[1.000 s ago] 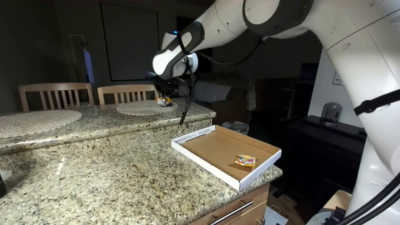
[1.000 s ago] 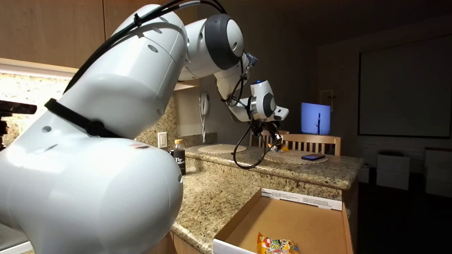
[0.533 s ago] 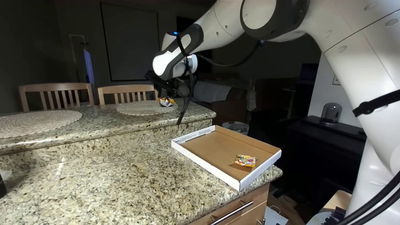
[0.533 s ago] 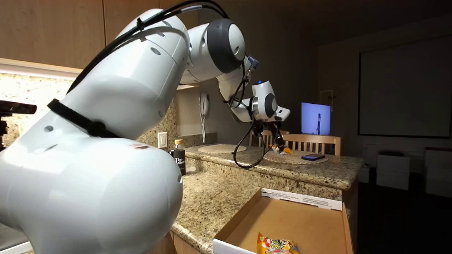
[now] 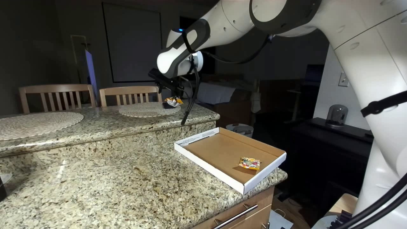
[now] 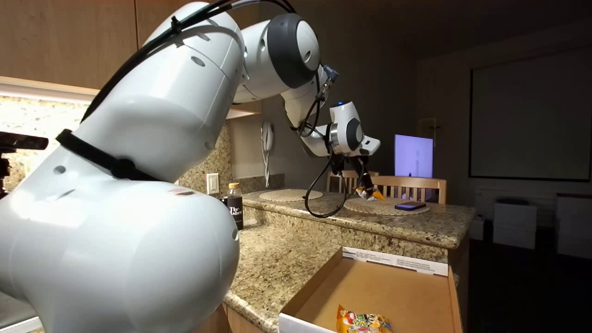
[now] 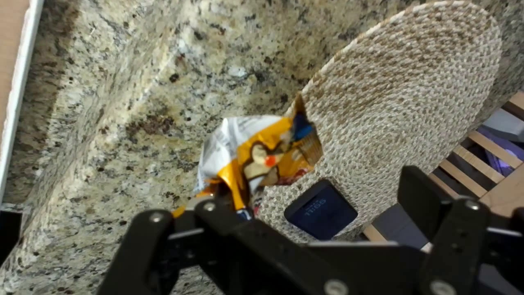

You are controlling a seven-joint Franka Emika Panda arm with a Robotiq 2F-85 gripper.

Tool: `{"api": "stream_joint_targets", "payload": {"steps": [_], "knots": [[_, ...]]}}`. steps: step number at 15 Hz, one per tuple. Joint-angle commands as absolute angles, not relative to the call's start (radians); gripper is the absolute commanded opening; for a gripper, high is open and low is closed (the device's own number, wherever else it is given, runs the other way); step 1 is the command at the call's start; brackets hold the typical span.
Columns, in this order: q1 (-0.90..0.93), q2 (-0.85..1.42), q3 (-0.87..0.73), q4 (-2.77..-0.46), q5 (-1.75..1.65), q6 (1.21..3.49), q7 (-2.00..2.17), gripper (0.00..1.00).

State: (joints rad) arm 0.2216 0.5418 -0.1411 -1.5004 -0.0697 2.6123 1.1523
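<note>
In the wrist view my gripper point(image 7: 323, 192) stands wide open, with nothing gripped between its fingers. A crumpled orange and silver snack bag point(image 7: 262, 151) lies against the finger on the left side of that view and hides its tip. The opposite finger point(image 7: 423, 200) is bare. Both exterior views show the bag point(image 5: 174, 101) point(image 6: 371, 194) directly below the gripper, at the raised counter; whether it hangs from the finger or rests there, I cannot tell. Beyond the jaws a dark phone point(image 7: 323, 211) lies on a round woven placemat point(image 7: 397, 98).
On the lower counter sits a shallow white-rimmed cardboard box point(image 5: 213, 148) holding another orange snack bag point(image 5: 250, 163). Wooden chairs point(image 5: 130, 91) stand behind the raised counter. A second placemat point(image 6: 291, 195) and a dark bottle point(image 6: 234, 206) are further along.
The jaws have spread apart. Arm and gripper have risen slightly, and the bag has shifted a little with them, rightward in an exterior view, uncovering more of the phone.
</note>
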Motion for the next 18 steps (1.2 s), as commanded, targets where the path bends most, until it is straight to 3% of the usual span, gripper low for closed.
{"api": "stream_joint_targets", "payload": {"steps": [1,11,18], "knots": [[0.197,0.48,-0.124,-1.567,-0.045,2.627,1.149,1.0],[0.184,0.521,-0.118,-1.516,-0.031,2.495,1.192,1.0],[0.155,0.568,-0.091,-1.374,-0.003,2.136,1.195,1.0]]}}
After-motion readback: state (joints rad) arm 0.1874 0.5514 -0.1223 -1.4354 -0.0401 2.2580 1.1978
